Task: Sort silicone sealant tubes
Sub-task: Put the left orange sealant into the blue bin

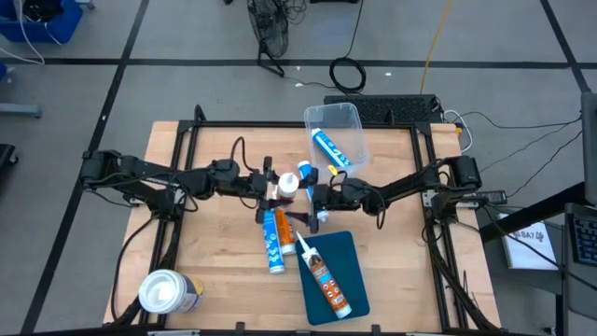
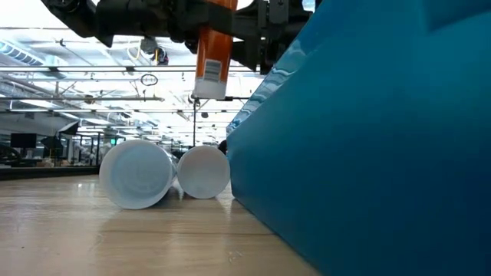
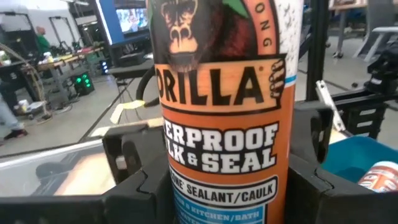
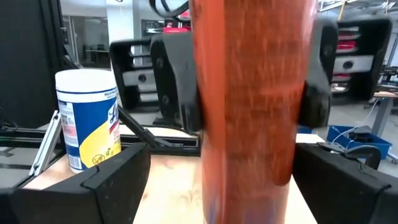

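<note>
Orange sealant tube (image 3: 224, 124) shows gorilla label.

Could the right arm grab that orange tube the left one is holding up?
Probably yes: the right end effector is open, with the orange tube right between its fingers. The left end effector holds it higher up.

1. The left arm reaches in from the left side toward the middle of the surface.
2. The left gripper (image 1: 280, 189) has its jaws closed on an upright orange silicone sealant tube (image 3: 224, 112).
3. The right arm reaches in from the right side and meets it there.
4. The right gripper (image 1: 315, 196) has its jaws spread wide, one on each side of the same tube.
</note>
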Motion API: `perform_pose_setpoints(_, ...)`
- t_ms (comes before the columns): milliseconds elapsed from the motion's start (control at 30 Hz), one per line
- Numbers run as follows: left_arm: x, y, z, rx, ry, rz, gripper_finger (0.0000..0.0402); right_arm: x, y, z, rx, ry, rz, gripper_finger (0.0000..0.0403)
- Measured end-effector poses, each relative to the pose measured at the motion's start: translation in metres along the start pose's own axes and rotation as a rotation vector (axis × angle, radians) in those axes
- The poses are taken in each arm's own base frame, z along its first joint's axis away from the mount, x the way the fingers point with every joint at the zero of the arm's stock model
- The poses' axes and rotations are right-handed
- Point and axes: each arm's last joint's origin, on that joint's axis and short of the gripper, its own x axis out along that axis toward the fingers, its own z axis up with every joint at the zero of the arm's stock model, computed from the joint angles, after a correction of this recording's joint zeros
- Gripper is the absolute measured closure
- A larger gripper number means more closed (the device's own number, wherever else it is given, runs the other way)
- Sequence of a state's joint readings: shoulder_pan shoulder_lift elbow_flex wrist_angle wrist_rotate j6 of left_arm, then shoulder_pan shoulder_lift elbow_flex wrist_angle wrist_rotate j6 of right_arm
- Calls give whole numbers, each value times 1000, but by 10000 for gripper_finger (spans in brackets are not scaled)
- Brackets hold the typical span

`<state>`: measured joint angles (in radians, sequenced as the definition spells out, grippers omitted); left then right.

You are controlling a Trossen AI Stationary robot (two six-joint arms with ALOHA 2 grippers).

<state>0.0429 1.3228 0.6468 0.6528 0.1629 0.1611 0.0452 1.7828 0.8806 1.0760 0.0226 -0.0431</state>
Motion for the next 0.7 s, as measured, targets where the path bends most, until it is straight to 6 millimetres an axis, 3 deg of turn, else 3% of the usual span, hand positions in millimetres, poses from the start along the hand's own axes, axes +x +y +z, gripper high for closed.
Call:
perform_pose_setpoints(433, 0, -3, 6, -11, -63, -48, 199, 0, 0, -1, -14, 6, -3, 44)
perform_pose_setpoints(700, 13, -4, -11, -34, -52, -53, 199, 0, 0, -1, -15, 10, -5, 44)
